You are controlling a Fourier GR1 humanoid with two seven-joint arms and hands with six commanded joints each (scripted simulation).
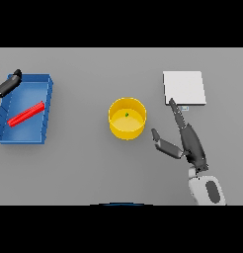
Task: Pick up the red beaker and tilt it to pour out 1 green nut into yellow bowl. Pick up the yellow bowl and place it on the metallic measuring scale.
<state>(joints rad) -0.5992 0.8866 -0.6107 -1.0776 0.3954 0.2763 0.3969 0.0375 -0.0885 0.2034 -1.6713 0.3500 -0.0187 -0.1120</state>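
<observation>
The yellow bowl (pixel 127 118) stands upright at the table's middle with one green nut (pixel 126 114) inside it. The red beaker (pixel 26 114) lies on its side in the blue tray (pixel 47 108) at the left. The metallic scale (pixel 184 88) is a pale square plate at the back right. My right hand (pixel 185 138) is open to the right of the bowl, apart from it, fingers straight and pointing toward the scale's near edge, thumb spread toward the bowl. My left hand (pixel 8 83) shows at the far left edge, over the tray's back corner.
The blue tray is a shallow walled box taking up the left side of the table. Grey tabletop (pixel 84 163) runs between tray, bowl and scale.
</observation>
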